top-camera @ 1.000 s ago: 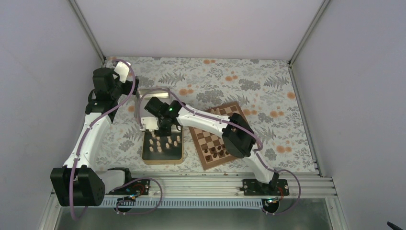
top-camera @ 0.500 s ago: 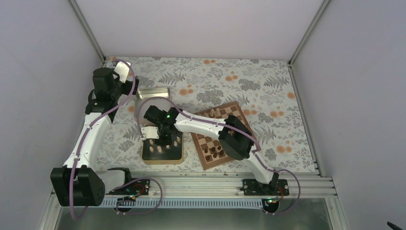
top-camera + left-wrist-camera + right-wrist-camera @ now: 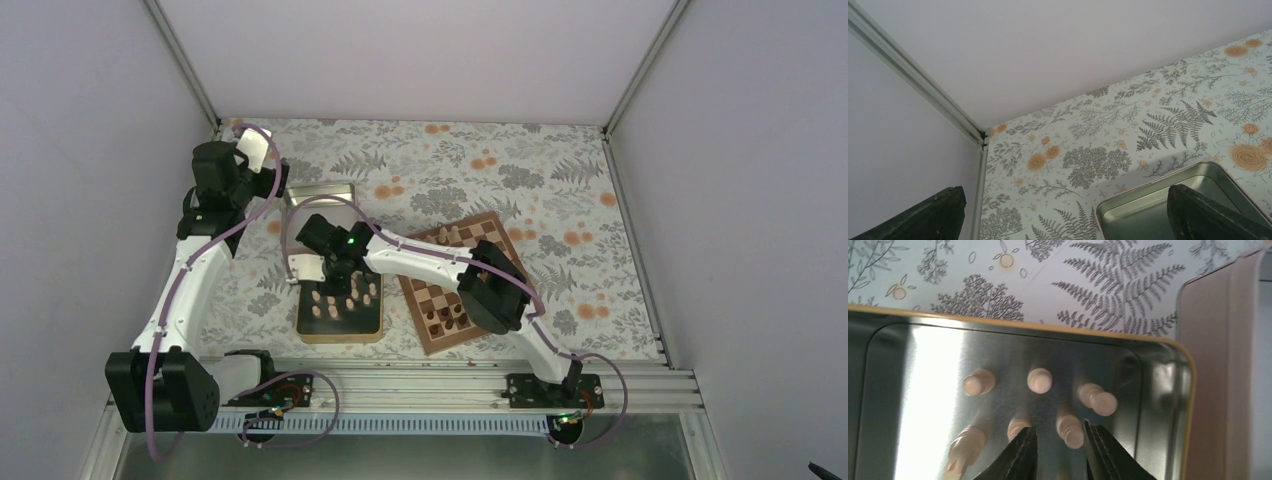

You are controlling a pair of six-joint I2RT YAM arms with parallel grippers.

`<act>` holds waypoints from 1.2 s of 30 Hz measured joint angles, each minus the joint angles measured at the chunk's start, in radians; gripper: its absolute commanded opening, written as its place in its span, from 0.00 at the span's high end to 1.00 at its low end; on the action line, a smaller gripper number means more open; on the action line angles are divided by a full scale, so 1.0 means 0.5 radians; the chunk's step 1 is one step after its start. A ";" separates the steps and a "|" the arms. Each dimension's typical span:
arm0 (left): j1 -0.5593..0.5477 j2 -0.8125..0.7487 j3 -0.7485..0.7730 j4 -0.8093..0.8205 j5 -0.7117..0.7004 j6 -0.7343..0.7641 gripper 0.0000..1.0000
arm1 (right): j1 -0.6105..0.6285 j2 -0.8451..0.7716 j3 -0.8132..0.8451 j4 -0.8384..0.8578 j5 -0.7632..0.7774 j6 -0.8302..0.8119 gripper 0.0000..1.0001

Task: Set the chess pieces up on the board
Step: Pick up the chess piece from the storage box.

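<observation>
Several pale beige chess pieces (image 3: pixel 1039 380) stand in a shallow metal tin (image 3: pixel 1048 329); the top view shows them (image 3: pixel 340 300) left of the board (image 3: pixel 425 340). My right gripper (image 3: pixel 1059 450) hangs low over the tin, open. One beige piece (image 3: pixel 1070 432) stands between its dark fingers (image 3: pixel 1020 452), close to the right one, with a gap on the left. In the top view this gripper (image 3: pixel 335 280) covers the tin's far end. A few beige pieces (image 3: pixel 450 235) stand on the board's far edge. My left gripper (image 3: pixel 1063 215) is open and empty at the back left.
Dark brown chessmen (image 3: pixel 450 315) stand on the board's near rows. A second, empty silver tin (image 3: pixel 1148 210) lies under the left gripper, seen in the top view (image 3: pixel 320 195) behind the right wrist. Its pale side (image 3: pixel 1213 365) borders the pieces' tin. Walls enclose the floral tabletop.
My right wrist has shifted a little nearer over the tin of beige pieces. Its jaws keep the same width. The left arm has barely moved.
</observation>
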 measured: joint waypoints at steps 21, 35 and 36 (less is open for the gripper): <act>0.005 0.000 0.000 0.000 0.002 0.000 0.00 | 0.000 0.120 0.063 0.150 0.159 0.026 0.71; 0.008 -0.001 0.000 0.000 0.008 0.000 0.00 | 0.001 0.185 0.105 0.179 0.210 0.026 0.71; 0.008 -0.001 0.000 0.000 0.009 0.000 0.00 | 0.001 0.191 0.117 0.179 0.211 0.026 0.71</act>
